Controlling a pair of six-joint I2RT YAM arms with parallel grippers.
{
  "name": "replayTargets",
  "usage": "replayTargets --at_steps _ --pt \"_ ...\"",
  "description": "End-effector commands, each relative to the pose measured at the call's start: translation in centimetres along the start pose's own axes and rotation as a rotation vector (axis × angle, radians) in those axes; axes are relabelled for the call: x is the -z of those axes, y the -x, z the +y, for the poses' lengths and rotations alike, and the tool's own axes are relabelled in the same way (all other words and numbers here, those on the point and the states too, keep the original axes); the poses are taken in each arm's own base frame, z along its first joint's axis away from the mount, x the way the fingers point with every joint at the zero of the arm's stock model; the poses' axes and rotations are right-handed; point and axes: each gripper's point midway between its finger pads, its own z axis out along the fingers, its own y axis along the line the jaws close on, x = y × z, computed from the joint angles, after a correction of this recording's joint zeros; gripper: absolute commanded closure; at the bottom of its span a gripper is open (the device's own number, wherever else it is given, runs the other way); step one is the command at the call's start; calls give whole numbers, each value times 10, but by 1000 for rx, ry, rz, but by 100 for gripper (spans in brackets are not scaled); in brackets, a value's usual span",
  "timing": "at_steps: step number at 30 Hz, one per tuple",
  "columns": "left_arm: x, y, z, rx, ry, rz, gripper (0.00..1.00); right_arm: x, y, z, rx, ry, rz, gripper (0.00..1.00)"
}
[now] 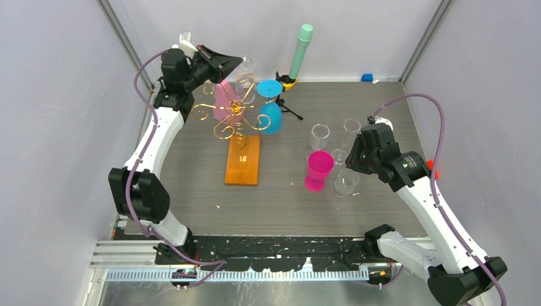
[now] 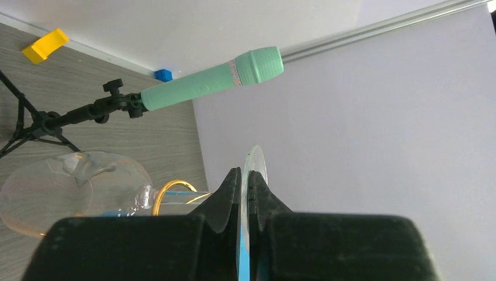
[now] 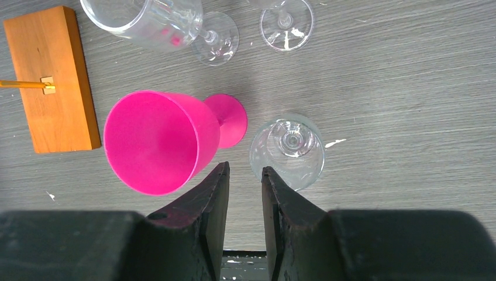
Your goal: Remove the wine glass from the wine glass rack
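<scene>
The left claw (image 2: 245, 173) is clenching on the thin round foot of a clear wine glass (image 2: 67, 187), and the foot's edge is showing between the black fingers. That glass is upside down at the top of the rack of thin gold wire with curled scroll arms (image 1: 233, 113), on its far side, with its stem running past one gold curl. Whether the stem is resting in that curl I cannot tell. The rack is standing on its flat rectangular orange-brown wooden base (image 1: 244, 162) on the grey wood-grain worktop (image 1: 191, 191). Crowding the same rack, a pale pink glass (image 1: 223, 99) is hanging among its left curls and a bright blue glass (image 1: 272, 118) is hanging foot up on its right side, close to the gripped glass. Just behind and to the right of the rack, a small black tripod (image 1: 291, 109) is holding a tilted mint-green cylinder (image 1: 301, 50). Well to the right of the rack, the right claw (image 3: 244, 175) is hovering with its jaws parted and nothing between them. It is above the gap between a magenta goblet (image 3: 158, 140) and an upright clear glass (image 3: 286, 149), and two more clear glasses (image 3: 286, 23) are standing beyond these.
</scene>
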Motion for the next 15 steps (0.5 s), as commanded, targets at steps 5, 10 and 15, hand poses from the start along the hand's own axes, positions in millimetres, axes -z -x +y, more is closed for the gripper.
replayTargets --at_steps 5,10,15 --pt "14 -5 -45 -27 -157 49 100 5 10 10 -23 54 -42 61" --pt "18 -14 -51 -22 -183 104 100 9 11 16 -33 99 -56 51" --pt "27 -22 -52 -31 -182 129 100 10 12 13 -37 84 -71 47"
